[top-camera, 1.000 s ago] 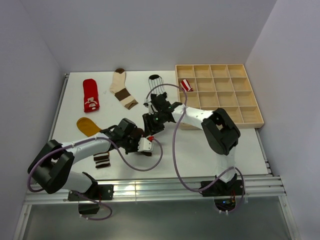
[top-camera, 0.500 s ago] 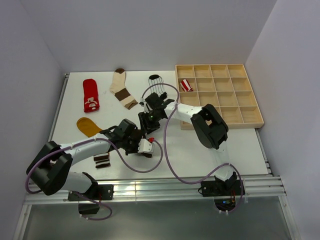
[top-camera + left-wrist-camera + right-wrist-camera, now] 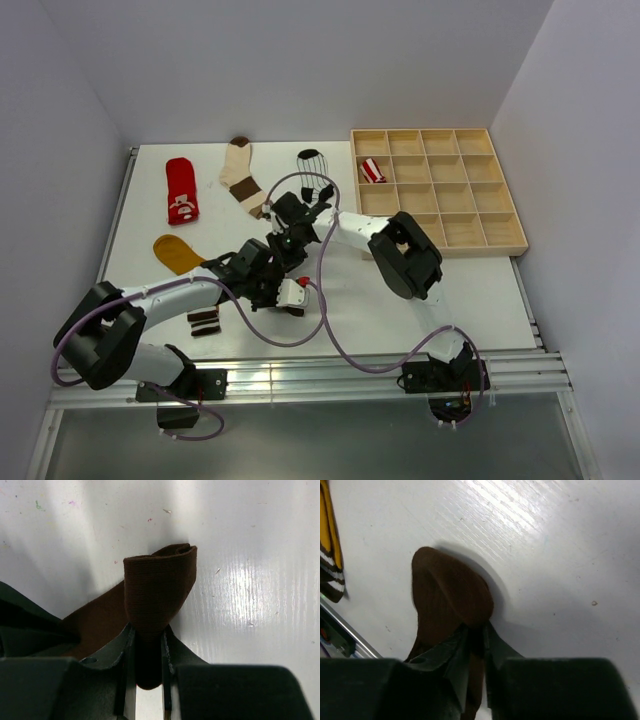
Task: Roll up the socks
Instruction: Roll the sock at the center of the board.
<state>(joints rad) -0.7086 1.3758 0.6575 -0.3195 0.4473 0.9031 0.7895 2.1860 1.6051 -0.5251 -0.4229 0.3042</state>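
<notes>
A dark brown sock (image 3: 157,587) lies folded on the white table. My left gripper (image 3: 148,630) is shut on its folded end. The right wrist view shows the other end of the dark brown sock (image 3: 447,595) humped up, with my right gripper (image 3: 476,630) shut on it. From above, my left gripper (image 3: 268,278) and right gripper (image 3: 283,240) sit close together mid-table and hide the sock. The other socks lie flat: red with white pattern (image 3: 181,190), cream-and-brown (image 3: 245,175), white with black stripes (image 3: 312,170), and mustard (image 3: 178,253) with its striped cuff (image 3: 203,320).
A wooden compartment tray (image 3: 505,247) stands at the back right, with a rolled red-white striped sock (image 3: 372,170) in a left compartment. My left arm crosses over the mustard sock. An aluminium rail (image 3: 300,385) runs along the near table edge.
My right gripper moved left and nearer, up to the left gripper, and closed on the dark brown sock. The left gripper kept its hold and place.
</notes>
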